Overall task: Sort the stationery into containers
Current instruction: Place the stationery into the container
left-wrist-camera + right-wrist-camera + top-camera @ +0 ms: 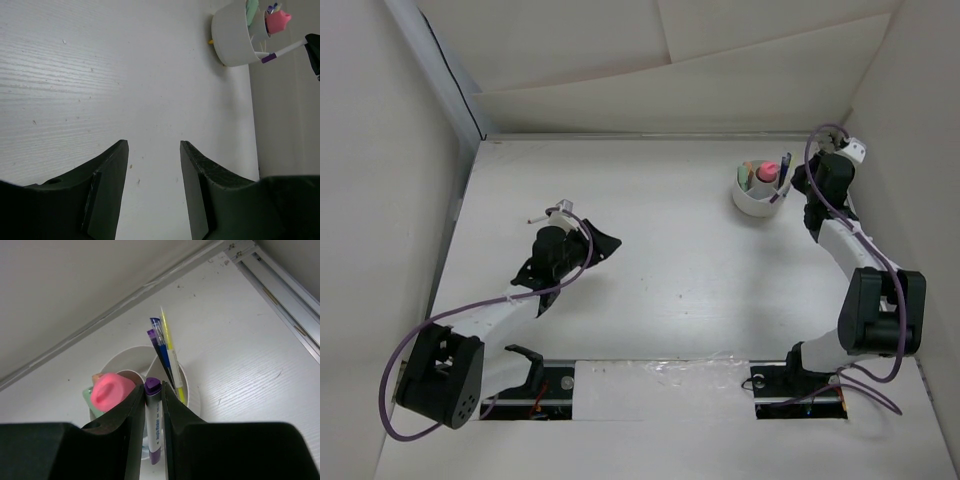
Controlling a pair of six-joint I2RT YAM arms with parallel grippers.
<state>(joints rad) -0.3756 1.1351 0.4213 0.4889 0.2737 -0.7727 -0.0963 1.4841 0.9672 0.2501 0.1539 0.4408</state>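
1. One worktop (700, 290): white, faint wood grain, a few dark specks; white panels (620, 90) stand along its left, far and right edges.
2. One round white cup (756, 203): upright, far right part.
3. One thin white pen (538, 217), dark-tipped: lying flat, left of centre, well apart from the cup.
4. Left arm base (515, 398) and right arm base (798, 385): bolted at near edge.

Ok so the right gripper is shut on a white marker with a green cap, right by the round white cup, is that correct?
Not quite: the cap is purple, not green. The right wrist view shows the right gripper shut on a white marker with a purple cap, right by the round white cup.
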